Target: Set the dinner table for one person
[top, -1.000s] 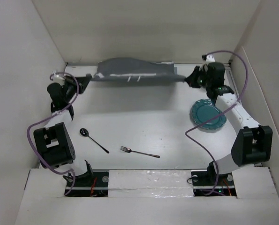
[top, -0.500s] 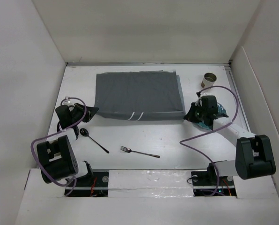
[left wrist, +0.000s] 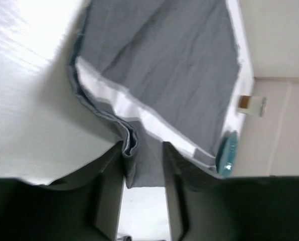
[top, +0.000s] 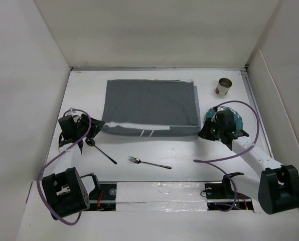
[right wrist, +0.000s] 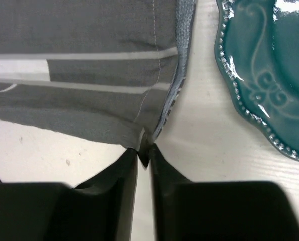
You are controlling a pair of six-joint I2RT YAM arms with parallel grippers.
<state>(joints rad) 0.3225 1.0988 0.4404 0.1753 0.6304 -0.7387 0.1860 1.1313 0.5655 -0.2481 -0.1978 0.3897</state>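
Note:
The dark grey white-striped cloth (top: 149,103) lies spread flat on the far middle of the white dinner table (top: 179,148). My left gripper (top: 93,128) is at the cloth's near left corner. In the left wrist view its fingers (left wrist: 143,150) stand apart with the crumpled corner of the cloth (left wrist: 164,60) lying between them. My right gripper (top: 202,131) is at the near right corner. In the right wrist view it (right wrist: 143,153) is shut, pinching the corner of the cloth (right wrist: 79,30) low over the table.
A teal plate (top: 238,119) lies right of the cloth, mostly under my right arm; its rim (right wrist: 270,65) shows beside the jaws. A small cup (top: 223,86) stands at the far right. A black spoon (top: 99,149) and a fork (top: 149,163) lie near the front.
The cloth was held up at the back, then drawn toward the near side and laid flat. Both arms moved nearer with its near corners. The right arm now covers the plate.

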